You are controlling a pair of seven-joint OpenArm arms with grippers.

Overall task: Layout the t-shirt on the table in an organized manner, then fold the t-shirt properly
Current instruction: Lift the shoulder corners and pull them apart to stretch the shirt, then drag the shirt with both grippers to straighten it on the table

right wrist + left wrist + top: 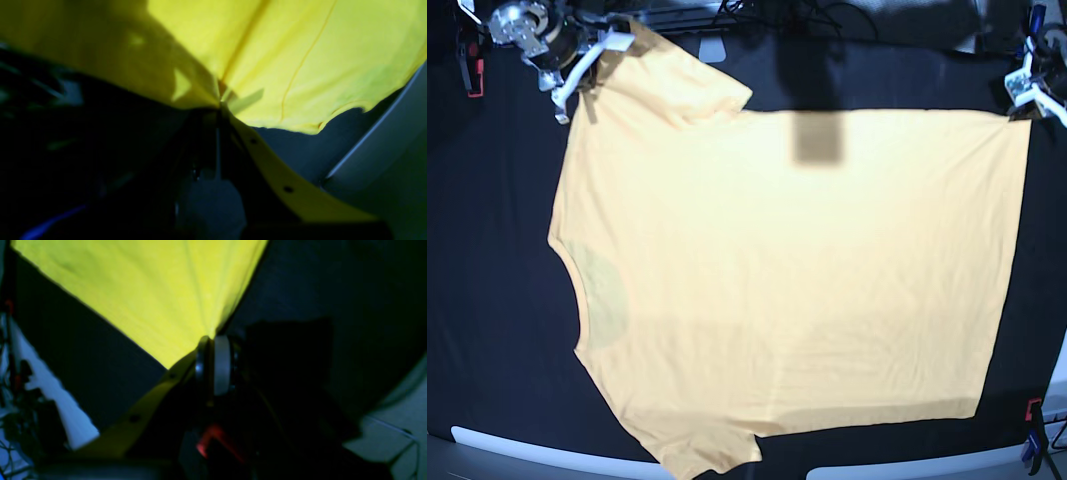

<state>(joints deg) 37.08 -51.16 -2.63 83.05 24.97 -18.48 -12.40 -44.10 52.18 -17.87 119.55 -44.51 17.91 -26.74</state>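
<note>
Cloth of the large pale yellow short-sleeved t-shirt (797,270) lies flat on the black-covered table (487,300), long axis left to right. Right gripper (220,100) pinches the far-left sleeve; left gripper (211,336) is clamped on the far-right hem corner

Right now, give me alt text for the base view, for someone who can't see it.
A pale yellow-orange t-shirt lies spread nearly flat on a black table, neckline toward the image's left. The right end effector pinches the upper-left sleeve and the left end effector pinches the upper-right hem corner.
</note>
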